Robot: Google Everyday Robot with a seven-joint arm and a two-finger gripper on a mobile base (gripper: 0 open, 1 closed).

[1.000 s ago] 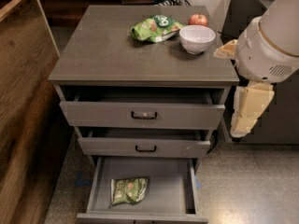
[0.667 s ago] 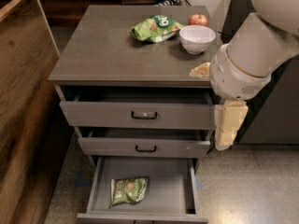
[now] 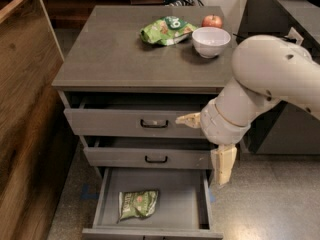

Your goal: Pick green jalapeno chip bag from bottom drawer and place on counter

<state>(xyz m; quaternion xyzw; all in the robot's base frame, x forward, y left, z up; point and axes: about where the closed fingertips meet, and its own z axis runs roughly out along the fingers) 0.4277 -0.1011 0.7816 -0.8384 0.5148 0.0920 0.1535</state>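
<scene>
Down in the bottom drawer (image 3: 186, 200), which stands pulled right out, the green jalapeno chip bag (image 3: 138, 204) lies flat on the grey floor, towards the left side and near the front wall. Nothing is touching it. From the single camera view, my gripper (image 3: 200, 149) hangs off the cabinet's right front, level with the two upper drawers, above the open drawer and well apart from the bag. Its pale fingers (image 3: 223, 165) look spread wide, one pointing left across the top drawer (image 3: 125, 122), one pointing down, and there's nothing between them. Up top, the counter (image 3: 110, 59) carries a bright green bag (image 3: 165, 30), a white bowl (image 3: 211, 41) and an apple (image 3: 212, 21) at the back right, leaving the front bare. My reading: the drawer is open and that's all that's done. Reaching down, closing on the bag, lifting and setting it on the counter all remain.
</scene>
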